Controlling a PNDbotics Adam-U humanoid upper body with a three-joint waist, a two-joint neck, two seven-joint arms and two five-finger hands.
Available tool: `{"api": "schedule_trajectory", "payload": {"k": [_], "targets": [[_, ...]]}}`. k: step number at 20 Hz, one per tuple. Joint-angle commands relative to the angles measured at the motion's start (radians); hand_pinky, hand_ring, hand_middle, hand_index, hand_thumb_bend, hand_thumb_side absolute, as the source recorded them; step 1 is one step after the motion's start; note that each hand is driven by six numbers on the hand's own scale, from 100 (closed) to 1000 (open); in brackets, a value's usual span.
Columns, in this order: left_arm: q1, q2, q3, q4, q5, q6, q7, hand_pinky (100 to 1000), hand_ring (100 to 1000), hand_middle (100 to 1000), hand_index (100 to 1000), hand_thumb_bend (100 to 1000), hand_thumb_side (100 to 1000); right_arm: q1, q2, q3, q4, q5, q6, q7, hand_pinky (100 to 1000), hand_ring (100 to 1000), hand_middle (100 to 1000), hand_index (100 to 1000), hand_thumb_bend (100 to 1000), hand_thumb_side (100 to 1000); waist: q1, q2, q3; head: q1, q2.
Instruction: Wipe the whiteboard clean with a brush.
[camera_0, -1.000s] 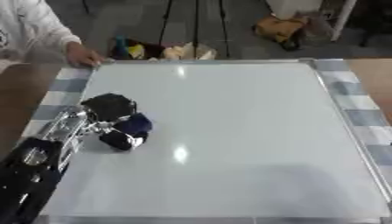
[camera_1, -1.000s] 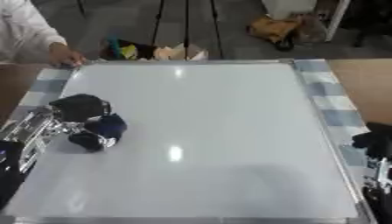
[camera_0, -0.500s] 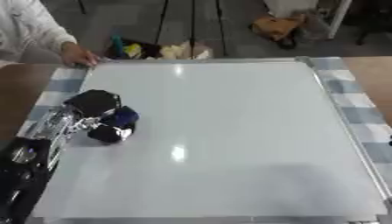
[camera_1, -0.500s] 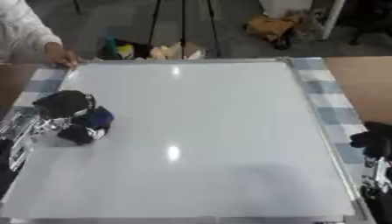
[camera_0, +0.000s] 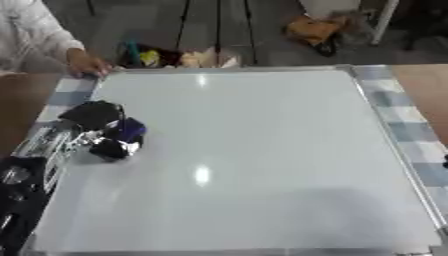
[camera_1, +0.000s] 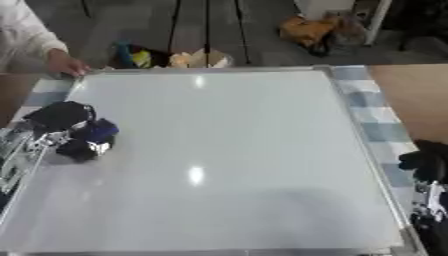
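The robot's left hand (camera_0: 92, 117) lies on the whiteboard (camera_0: 262, 150) close to its left edge, about halfway along that edge, with its silver-jointed arm coming in from the lower left corner of the view. Its fingers are curled round a small dark blue brush (camera_0: 122, 137), which sits against the board surface just to the right of the palm; the exact shape of the brush is hard to make out beyond a dark blue top and a darker lower part. The right hand (camera_1: 426, 162) shows only in the right eye view, near the right edge of the whiteboard and off its frame, over the checked cloth (camera_1: 372, 120); I cannot tell whether its fingers are spread or curled. The whiteboard itself looks plain white across its whole face, with two bright spots of reflected light, one near the far edge and one near the middle. At the far left corner of the board a person's bare hand (camera_0: 87, 65) in a white sleeve rests on the frame. The board lies on the checked cloth, which shows along its left and right sides.
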Motion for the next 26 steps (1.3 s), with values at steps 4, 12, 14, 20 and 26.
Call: {"api": "schedule_trajectory", "payload": {"k": [4,12,14,20,26], "targets": [[0.002,0.039,0.027,0.044,0.005,0.030,-0.002,474,500,306,446,100,737,-0.006,-0.002,-0.001,-0.020,0.000,-0.001,0.004,472,530,422,677,100,662,-0.003,-0.006,-0.001,0.001,-0.008],[0.002,0.058,0.046,0.064,0.000,0.058,0.014,478,503,308,448,100,726,-0.006,-0.003,-0.001,-0.020,-0.002,0.000,0.005,472,530,422,678,100,662,-0.003,-0.007,0.005,-0.001,-0.008],[0.004,0.062,0.050,0.071,-0.006,0.064,0.021,479,503,308,448,100,723,-0.005,-0.004,-0.001,-0.020,-0.002,-0.001,0.005,472,530,422,678,100,663,-0.003,-0.008,0.007,-0.001,-0.009],[0.009,0.075,0.062,0.090,-0.017,0.077,0.040,480,504,308,448,100,718,-0.004,-0.004,-0.001,-0.020,-0.001,-0.004,0.006,472,531,422,678,100,664,-0.006,-0.007,0.010,-0.002,-0.007],[0.011,0.082,0.069,0.100,-0.018,0.084,0.051,480,504,308,449,100,719,-0.003,-0.004,0.000,-0.020,0.000,-0.006,0.006,472,531,422,678,100,665,-0.008,-0.007,0.013,-0.001,-0.005]]}}
